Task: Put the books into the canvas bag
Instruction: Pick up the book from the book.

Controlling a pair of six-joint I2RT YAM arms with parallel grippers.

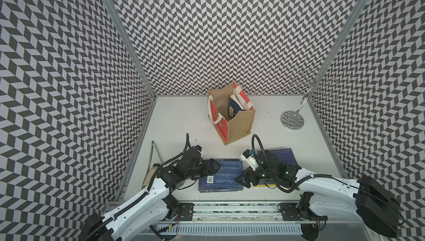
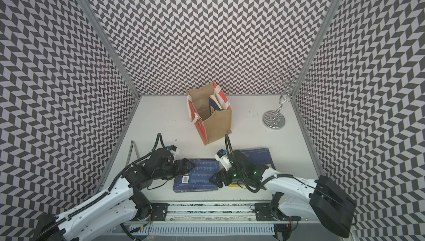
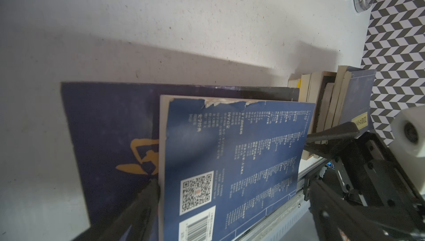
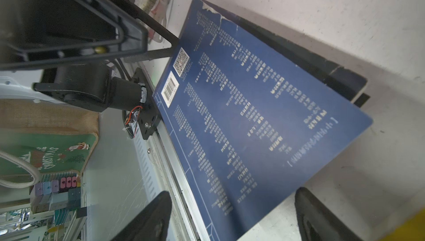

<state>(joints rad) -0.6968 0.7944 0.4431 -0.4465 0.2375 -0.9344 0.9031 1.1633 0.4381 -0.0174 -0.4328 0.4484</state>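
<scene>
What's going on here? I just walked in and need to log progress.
Two robot arms are packing thin navy paperbacks into the tan jute bag with red faces, which already holds at least one book. Both work the top navy book, barcode side up: the left gripper is open at one edge, and the right gripper straddles the opposite edge, open. More books lie under the right arm.

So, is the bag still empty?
No, in a top view a blue book already stands inside the open bag.

Rough jute bag [image 1: 243, 125], shiny chrome stand [image 1: 292, 119]
</scene>
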